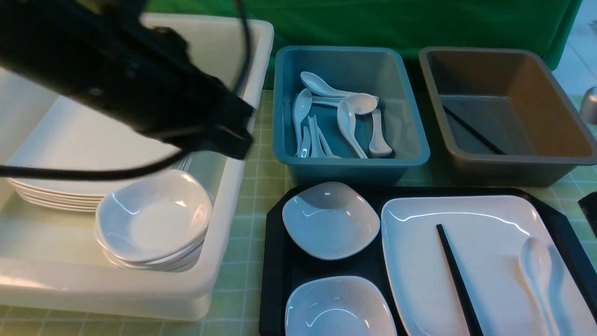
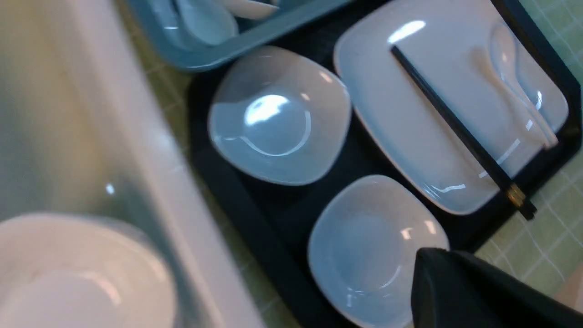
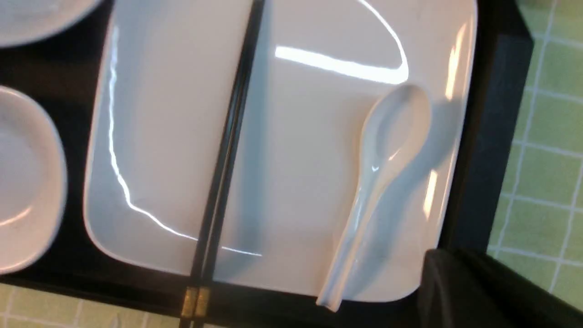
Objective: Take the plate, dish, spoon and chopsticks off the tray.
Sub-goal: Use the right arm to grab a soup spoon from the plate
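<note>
On the black tray [image 1: 275, 261], a shiny squarish plate [image 1: 489, 252] holds thin chopsticks [image 1: 455, 270] and a smooth white spoon [image 1: 536, 266] — left tool [image 2: 455, 291] and right tool [image 3: 464, 291] pressed together.

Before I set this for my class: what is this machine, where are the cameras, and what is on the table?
It is a robot with two arms. One camera looks forward between them; the others ride on each wrist. A black tray carries a plate with chopsticks and a spoon on it, plus two small dishes. Behind stand a teal tub of spoons and a brown tub; a white tub holds stacked crockery. The left gripper and right gripper are shut, apparently empty.
</note>
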Controlling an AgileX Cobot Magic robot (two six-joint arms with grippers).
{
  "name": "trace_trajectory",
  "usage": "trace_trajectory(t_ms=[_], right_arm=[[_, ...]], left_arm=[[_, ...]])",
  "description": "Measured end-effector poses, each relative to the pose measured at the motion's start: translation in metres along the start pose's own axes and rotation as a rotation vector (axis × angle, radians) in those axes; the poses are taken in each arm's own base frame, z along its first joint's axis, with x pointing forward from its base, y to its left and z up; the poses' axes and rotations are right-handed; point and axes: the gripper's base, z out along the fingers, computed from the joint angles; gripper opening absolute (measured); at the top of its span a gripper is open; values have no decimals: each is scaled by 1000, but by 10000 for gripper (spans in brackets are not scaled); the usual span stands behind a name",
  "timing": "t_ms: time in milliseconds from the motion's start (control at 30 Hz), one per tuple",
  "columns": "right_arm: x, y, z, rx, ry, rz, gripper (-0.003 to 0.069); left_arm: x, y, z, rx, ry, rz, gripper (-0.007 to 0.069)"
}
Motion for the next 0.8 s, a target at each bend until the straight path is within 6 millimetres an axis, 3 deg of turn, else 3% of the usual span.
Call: trace_trajectory(t_ms=[100,200,233,300,333,367,533,700,800], right_arm=[[-1,-2,26,-2,91,26,106],[5,-3,56,-2,166,45,273],[6,-3,59,-1,170,48,294],[13,-5,84,2,204,67,384],[13,-5,85,2,208,67,389],[17,-6,99,4,225,75,409],[22,-8,133,10,267,96,402],[21,-9,152,12,294,99,350],[19,-10,156,14,309,83,189]], left_arm=[[-15,-37,32,72,46,100,-20],[-29,-69,67,128,91,171,-20],[-31,-71,71,129,95,175,-20],[-39,-86,94,149,121,210,-20],[-39,-87,94,150,122,212,-20],[-42,-92,105,156,133,222,-20],[-45,-94,130,151,170,231,-20],[-44,-92,138,135,189,243,-20],[-44,-92,137,133,187,249,-20]])
